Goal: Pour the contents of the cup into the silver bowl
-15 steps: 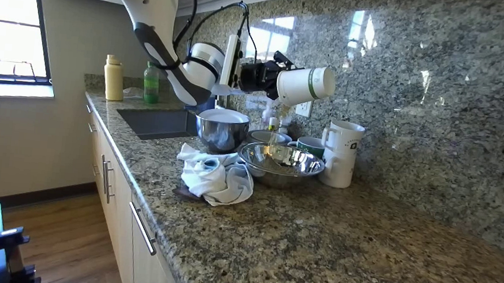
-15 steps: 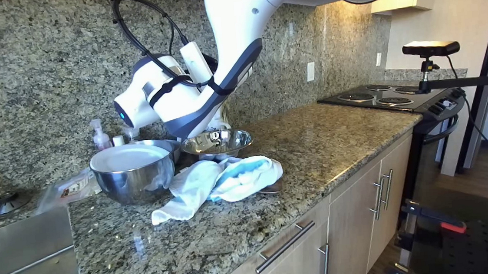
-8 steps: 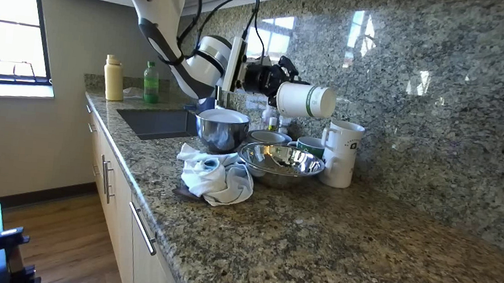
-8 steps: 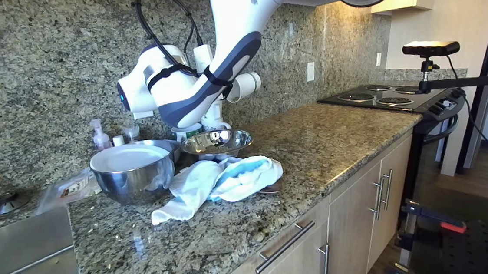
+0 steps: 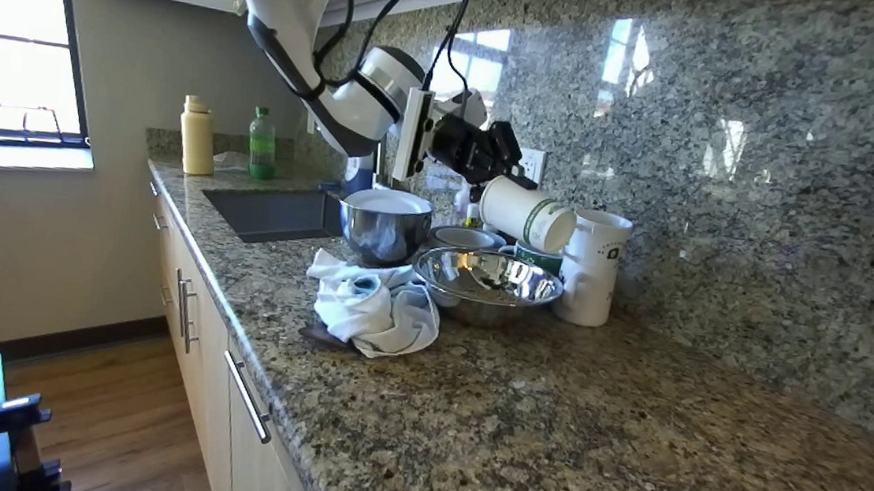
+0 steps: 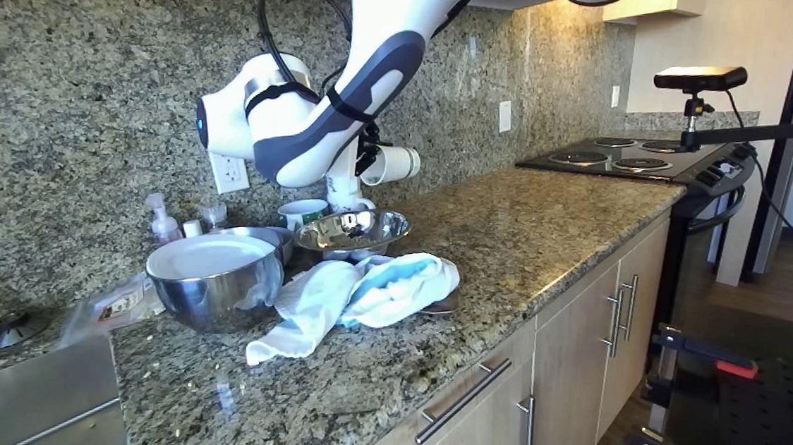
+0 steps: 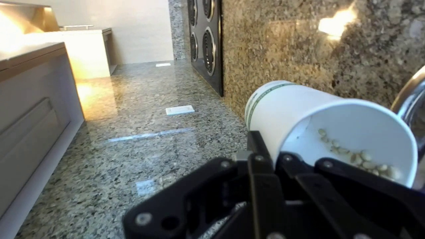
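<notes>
Reference: the fingers [image 7: 257,144], seen close in the wrist view. Left to right, in an exterior view: left of them and lower, crumpled cloth [image 5: 379,316], steel pot [image 5: 384,234] just behind; both unchanged over the last second. Below them: silver bowl [image 5: 490,311], also unmoved. Change: nothing is seen dropping toward it, whereas a second ago the pour is running. Reflections hide how much it holds. The fingers are drawn together, pinching the wall of the cup [image 5: 525,212] at its mouth end, one outside, the other apparently inside. The cup sits lower than a second ago, apparently above the bowl's rim, mouth no longer tipped down. Seeds [image 7: 360,159] remain along its inner wall, so I judge the pour paused and incomplete; emptying it likely calls for another tilt. Orientation: long axis near level, running rightward from the fingers; open mouth faces back past them, closed base points away, a little lower in this view. Right of the fingers, past the base: stacked white mugs [image 5: 590,290]; whether the cup touches them, cannot tell.
</notes>
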Motion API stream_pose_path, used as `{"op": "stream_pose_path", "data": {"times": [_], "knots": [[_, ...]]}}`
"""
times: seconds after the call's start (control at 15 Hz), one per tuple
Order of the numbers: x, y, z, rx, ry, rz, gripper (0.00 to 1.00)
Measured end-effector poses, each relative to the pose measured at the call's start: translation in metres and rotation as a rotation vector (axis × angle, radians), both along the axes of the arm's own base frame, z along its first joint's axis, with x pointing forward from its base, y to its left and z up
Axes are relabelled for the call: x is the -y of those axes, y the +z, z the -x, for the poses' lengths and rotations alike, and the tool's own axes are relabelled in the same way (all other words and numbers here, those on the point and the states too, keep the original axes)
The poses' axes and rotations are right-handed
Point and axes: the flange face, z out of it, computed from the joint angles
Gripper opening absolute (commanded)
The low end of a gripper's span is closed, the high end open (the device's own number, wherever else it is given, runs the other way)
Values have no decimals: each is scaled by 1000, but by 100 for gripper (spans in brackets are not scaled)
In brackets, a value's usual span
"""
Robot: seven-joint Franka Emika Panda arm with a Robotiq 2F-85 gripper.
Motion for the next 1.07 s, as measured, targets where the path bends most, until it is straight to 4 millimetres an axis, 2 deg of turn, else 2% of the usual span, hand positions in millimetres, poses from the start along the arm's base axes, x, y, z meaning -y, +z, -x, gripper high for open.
{"op": "stream_pose_path", "data": {"times": [0.53, 0.8, 1.07], "knots": [[15, 14, -3, 229, -83, -180, 0], [29, 21, 10, 297, -173, -212, 0], [55, 24, 30, 349, -285, -224, 0]]}}
